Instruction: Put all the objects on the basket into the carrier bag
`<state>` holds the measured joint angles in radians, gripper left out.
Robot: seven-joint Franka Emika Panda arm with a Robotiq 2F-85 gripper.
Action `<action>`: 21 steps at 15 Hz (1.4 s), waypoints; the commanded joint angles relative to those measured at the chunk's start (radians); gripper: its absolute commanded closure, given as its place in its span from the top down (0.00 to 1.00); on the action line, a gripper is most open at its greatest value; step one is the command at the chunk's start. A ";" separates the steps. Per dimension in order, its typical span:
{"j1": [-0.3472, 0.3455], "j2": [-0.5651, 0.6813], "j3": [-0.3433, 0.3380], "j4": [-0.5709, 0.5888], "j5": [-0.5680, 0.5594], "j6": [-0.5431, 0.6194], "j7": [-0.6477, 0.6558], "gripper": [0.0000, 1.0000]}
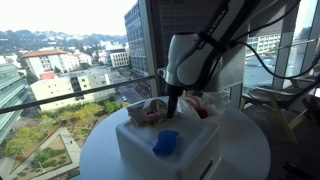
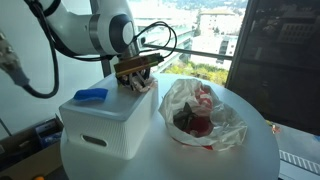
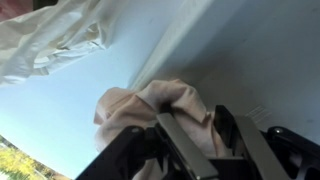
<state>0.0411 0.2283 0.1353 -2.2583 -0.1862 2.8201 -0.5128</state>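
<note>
The white basket stands on a round table. On its flat top lies a bright blue lumpy object. My gripper is down at the far part of the basket's top. In the wrist view a pale pink crumpled object fills the gap between the fingers, which are still open around it. The carrier bag lies beside the basket, crinkled and open. A red item and a dark one show inside it.
The round white table carries both the basket and the bag. A window wall with a railing runs just behind it. A chair stands beside the table. The arm's cables loop above the basket.
</note>
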 commanded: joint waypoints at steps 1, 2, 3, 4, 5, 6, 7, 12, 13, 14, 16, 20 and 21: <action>-0.038 -0.058 0.030 -0.049 0.041 0.036 -0.055 0.18; -0.043 -0.065 0.031 -0.053 0.049 0.038 -0.059 0.12; -0.044 -0.078 0.028 -0.057 0.047 0.037 -0.057 0.09; -0.042 -0.093 0.022 -0.060 0.043 0.036 -0.047 0.06; -0.047 -0.119 0.027 -0.063 0.057 0.038 -0.054 0.07; -0.047 -0.145 0.023 -0.063 0.066 0.036 -0.044 0.04; -0.051 -0.174 0.024 -0.062 0.090 0.032 -0.046 0.08; -0.045 -0.332 -0.041 -0.057 0.084 0.041 0.037 0.10; -0.048 -0.360 -0.055 -0.055 0.063 0.046 0.064 0.10; -0.055 -0.395 -0.071 -0.053 0.033 0.055 0.102 0.10; -0.074 -0.456 -0.096 -0.046 -0.019 0.064 0.169 0.10; -0.189 -0.545 -0.069 -0.034 -0.159 0.039 0.306 0.11; -0.137 -0.552 -0.110 -0.046 -0.132 0.005 0.272 0.24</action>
<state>-0.0999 -0.2777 0.0414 -2.2834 -0.2943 2.8603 -0.2660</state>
